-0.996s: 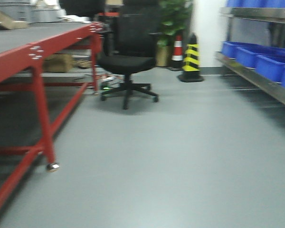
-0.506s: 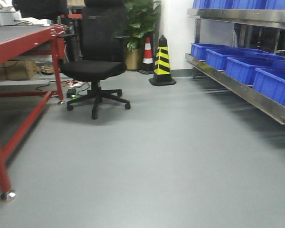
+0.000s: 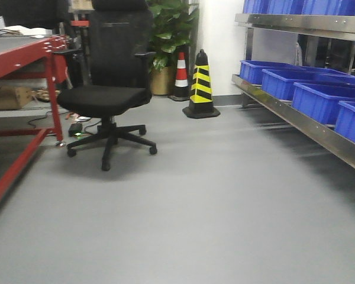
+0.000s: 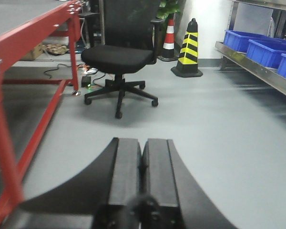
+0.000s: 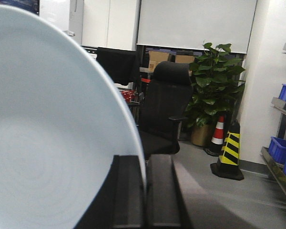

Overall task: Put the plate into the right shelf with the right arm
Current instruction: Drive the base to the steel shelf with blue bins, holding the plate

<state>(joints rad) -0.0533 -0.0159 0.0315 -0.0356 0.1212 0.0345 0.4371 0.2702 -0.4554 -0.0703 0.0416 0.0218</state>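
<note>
Gripping the plate (image 5: 52, 143) by its rim, the right claw (image 5: 144, 191) holds it on edge, while the left claw (image 4: 143, 164) sits closed and empty.

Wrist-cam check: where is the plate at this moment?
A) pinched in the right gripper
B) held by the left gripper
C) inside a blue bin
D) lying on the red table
A: the right wrist view shows the white plate gripped by its rim in the right gripper; the left gripper is shut and empty.
</note>
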